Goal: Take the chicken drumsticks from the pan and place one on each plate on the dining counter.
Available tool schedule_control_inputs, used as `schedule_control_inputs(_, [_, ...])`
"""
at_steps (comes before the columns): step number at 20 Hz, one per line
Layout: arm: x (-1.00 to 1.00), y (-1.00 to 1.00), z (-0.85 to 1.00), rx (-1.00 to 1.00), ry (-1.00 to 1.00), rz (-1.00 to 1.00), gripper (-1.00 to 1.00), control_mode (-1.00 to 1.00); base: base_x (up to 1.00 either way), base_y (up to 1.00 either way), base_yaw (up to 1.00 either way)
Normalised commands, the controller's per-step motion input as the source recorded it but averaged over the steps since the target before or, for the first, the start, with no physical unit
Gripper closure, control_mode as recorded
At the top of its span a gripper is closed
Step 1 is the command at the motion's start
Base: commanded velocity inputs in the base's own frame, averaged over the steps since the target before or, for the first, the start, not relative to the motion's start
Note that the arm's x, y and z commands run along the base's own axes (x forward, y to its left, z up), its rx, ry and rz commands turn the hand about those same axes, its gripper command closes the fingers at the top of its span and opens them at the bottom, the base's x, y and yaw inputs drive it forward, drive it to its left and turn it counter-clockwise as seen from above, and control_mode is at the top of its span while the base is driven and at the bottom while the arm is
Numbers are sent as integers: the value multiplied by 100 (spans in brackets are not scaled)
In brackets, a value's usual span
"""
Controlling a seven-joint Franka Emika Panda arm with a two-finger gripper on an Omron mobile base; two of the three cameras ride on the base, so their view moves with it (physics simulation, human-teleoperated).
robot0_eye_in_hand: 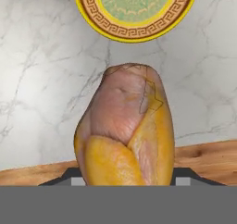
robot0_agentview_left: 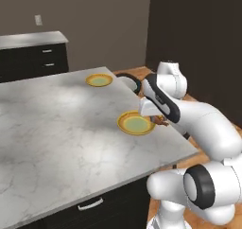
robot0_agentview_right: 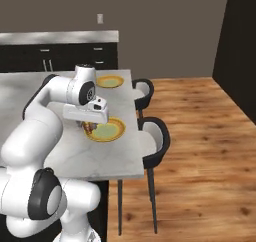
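Marble bench (robot0_agentview_left: 56, 124) in dark kitchen. Gripper (robot0_agentview_right: 90, 124) clenched around orange-golden drumstick (robot0_eye_in_hand: 126, 128), hovering at bench edge beside near plate (robot0_agentview_left: 136, 123). Near plate looks bare; far plate (robot0_agentview_left: 99, 80) bare too, so both placements apparently remain. Black chairs (robot0_agentview_right: 156, 136) along bench side; nothing blocks near plate.

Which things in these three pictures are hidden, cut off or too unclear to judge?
- Fingers: in the hand view they show on both sides of the drumstick, cut off below; their contact on it is hidden.
- Near plate: the arm covers its right edge in the left base view; the hand view cuts off its top.
- Drumstick in the right base view: mostly hidden under the hand.
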Motion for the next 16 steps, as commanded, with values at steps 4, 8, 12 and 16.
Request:
schedule_control_inputs(4, [0, 0, 0, 0, 0, 0, 100, 100, 46, -30, 38])
schedule_control_inputs(8, [6, -4, -4, -2, 4, 5, 100, -100, 26, -5, 20])
schedule_control_inputs(12, [39, -17, -12, -7, 19, 9, 100, -100, 0, 0, 0])
schedule_control_inputs(16, [60, -35, -16, -4, 19, 5, 100, -100, 0, 0, 0])
